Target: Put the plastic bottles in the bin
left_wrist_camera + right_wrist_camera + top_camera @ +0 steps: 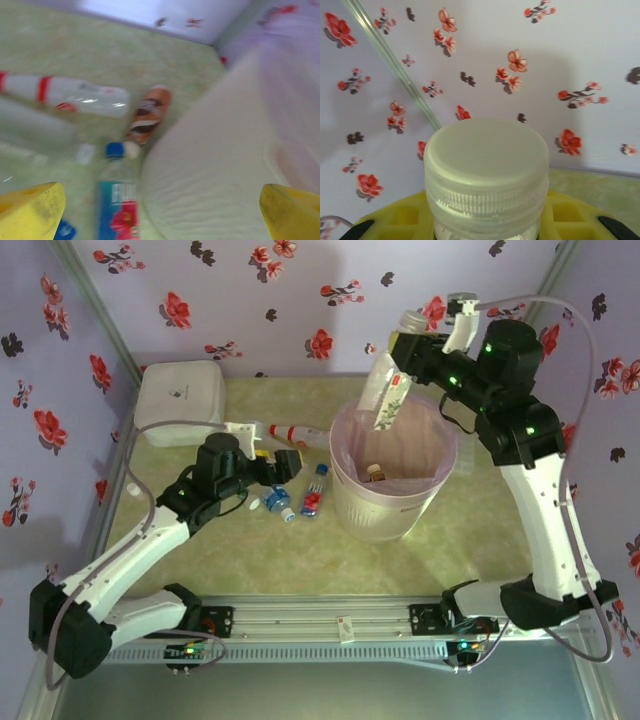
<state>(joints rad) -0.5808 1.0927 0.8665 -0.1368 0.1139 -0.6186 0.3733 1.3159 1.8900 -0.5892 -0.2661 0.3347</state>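
Note:
The bin (385, 502), white and ribbed with a pale pink liner, stands mid-table; a bottle (375, 472) lies inside it. My right gripper (408, 348) is shut on the neck of a clear white-capped bottle (390, 390), which hangs tilted over the bin's far rim. In the right wrist view its cap (487, 165) rises between the yellow fingers (395, 220). My left gripper (283, 465) stands open, high over the table left of the bin. Under it lie a blue-capped bottle (117, 210) with a red and blue label, a brown-banded bottle (147, 115) and a red-banded clear bottle (65, 95).
A white rounded lidded box (180, 402) sits at the back left. The bin's wall (215, 175) is close on the right of my left gripper (160, 215). Another white-capped bottle (278, 502) lies near the left arm. Floral walls enclose the table on three sides.

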